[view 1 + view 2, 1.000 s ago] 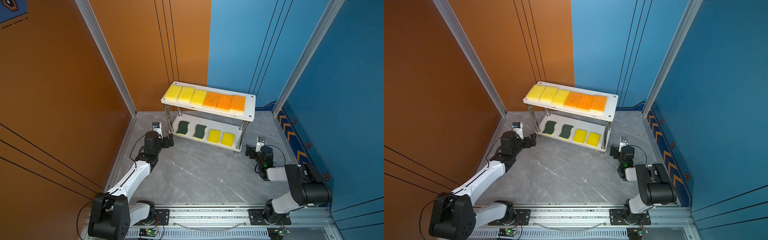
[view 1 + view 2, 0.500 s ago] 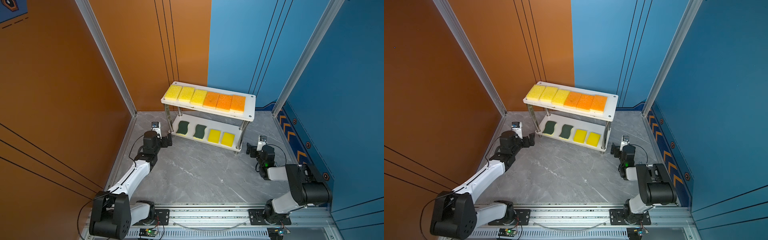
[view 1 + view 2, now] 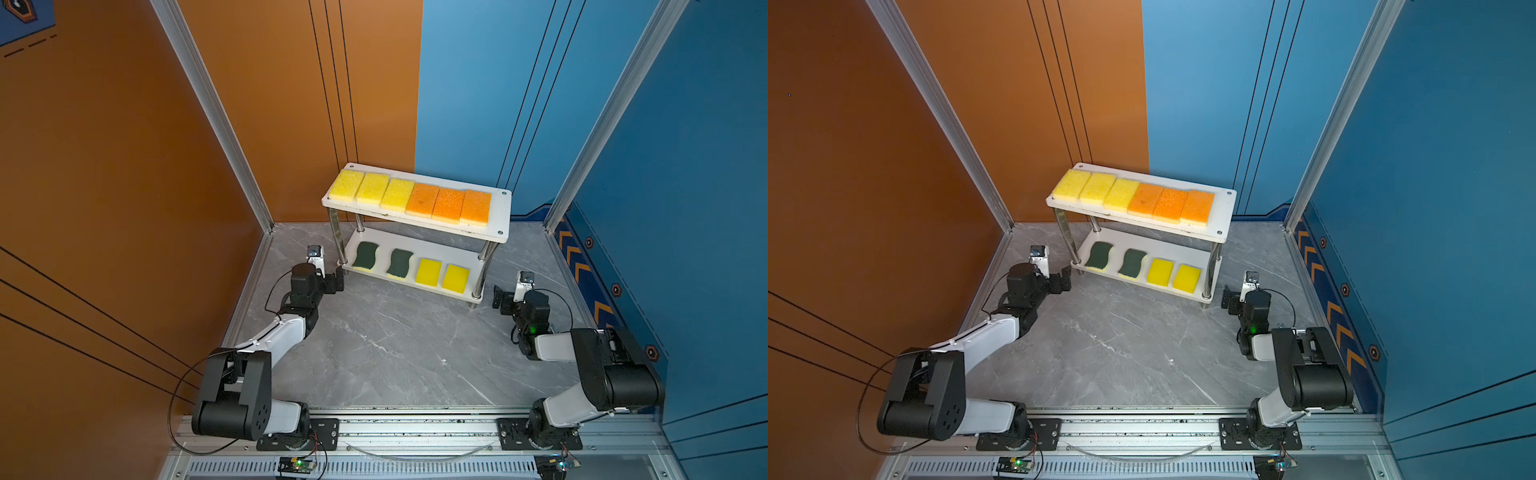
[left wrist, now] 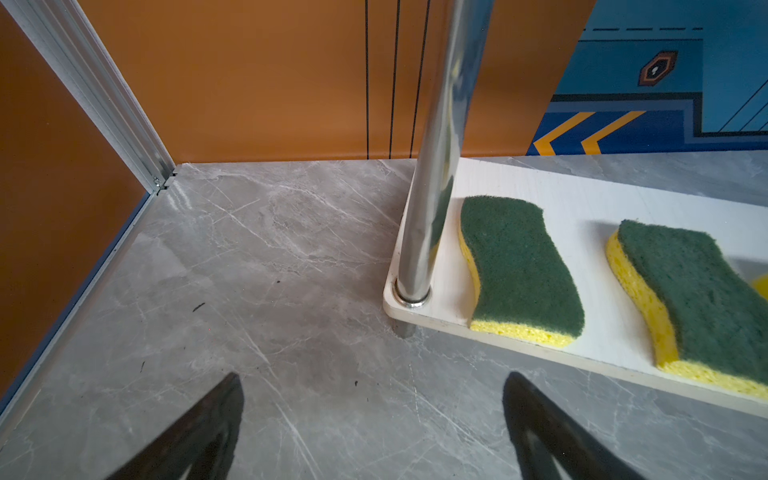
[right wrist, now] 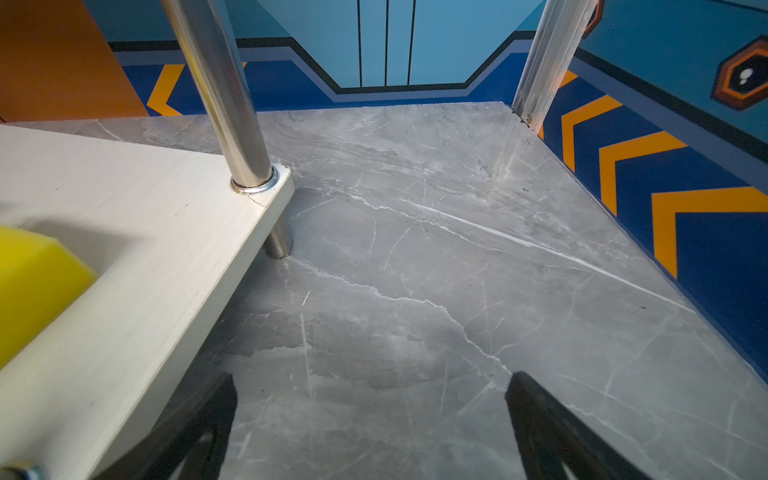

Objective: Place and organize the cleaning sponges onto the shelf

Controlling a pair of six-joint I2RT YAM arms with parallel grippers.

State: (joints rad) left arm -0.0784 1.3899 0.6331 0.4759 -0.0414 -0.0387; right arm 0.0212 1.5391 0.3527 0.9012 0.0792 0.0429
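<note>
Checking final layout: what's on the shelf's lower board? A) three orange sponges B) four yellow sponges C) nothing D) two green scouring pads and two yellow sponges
D: in both top views the lower board carries two green scouring pads, then two yellow sponges; the orange sponges sit on the upper board.

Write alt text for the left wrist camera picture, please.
Two wavy green-topped yellow scouring pads lie apart on the shelf's white lower board, beside a chrome leg. The open, empty jaws of the left gripper hang over the grey marble floor.
</note>
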